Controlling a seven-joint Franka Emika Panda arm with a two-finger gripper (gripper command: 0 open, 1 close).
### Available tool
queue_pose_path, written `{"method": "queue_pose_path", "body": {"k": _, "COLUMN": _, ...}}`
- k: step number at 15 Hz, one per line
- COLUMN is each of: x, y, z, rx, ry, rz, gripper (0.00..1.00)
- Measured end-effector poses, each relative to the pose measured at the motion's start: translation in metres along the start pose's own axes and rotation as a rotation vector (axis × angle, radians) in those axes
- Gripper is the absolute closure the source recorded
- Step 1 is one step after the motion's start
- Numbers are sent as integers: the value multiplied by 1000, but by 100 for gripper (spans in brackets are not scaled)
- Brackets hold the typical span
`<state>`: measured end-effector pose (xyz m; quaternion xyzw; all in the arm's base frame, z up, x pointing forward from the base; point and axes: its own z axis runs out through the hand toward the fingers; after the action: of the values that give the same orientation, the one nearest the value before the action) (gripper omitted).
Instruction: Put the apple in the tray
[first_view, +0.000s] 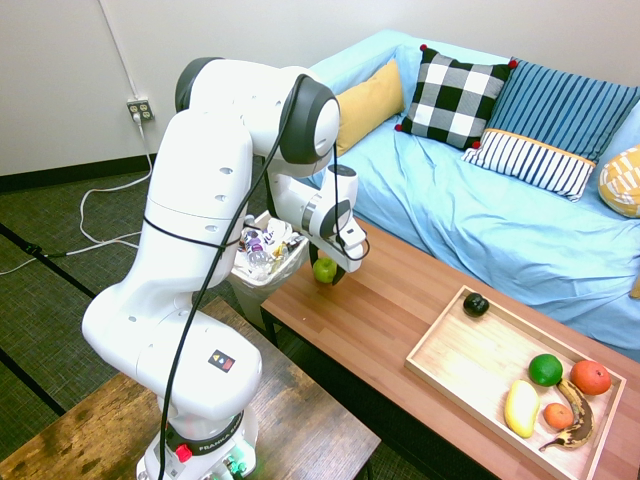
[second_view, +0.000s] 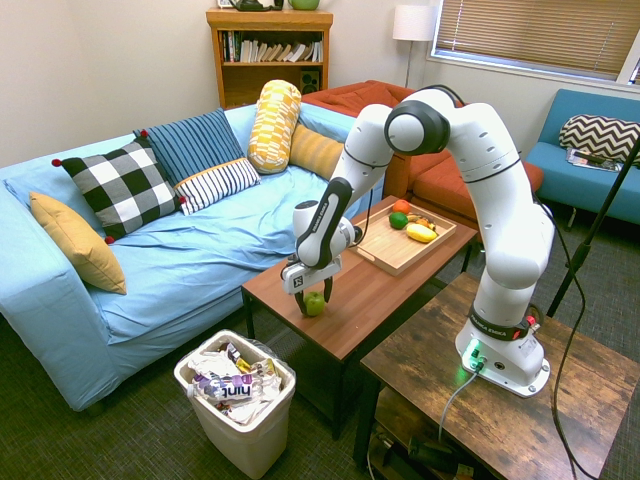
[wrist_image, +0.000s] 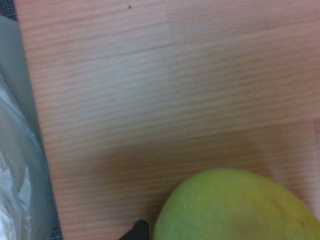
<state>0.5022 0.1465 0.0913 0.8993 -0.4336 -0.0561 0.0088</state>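
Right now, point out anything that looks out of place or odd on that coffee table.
The apple sits alone at the table's far end by the waste bin, under the gripper, while every other fruit lies in the tray. The banana there is heavily browned. Nothing looks spilled or tipped.

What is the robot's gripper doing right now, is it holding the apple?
Gripper: down around the apple at the end of the table, fingers on either side of it. Whether it is squeezing it yet cannot be told.
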Motion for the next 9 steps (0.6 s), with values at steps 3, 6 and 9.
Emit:
{"method": "queue_pose_path", "body": {"k": 3, "x": 2, "y": -1, "z": 3, "rx": 1, "ry": -5, "rz": 6, "gripper": 100}}
{"method": "queue_pose_path", "body": {"k": 6, "x": 1, "y": -2, "z": 3, "rx": 4, "ry": -7, "rz": 4, "gripper": 100}}
{"method": "queue_pose_path", "body": {"k": 9, "x": 1, "y": -5, "z": -3, "rx": 11, "ry": -4, "rz": 0, "gripper": 100}}
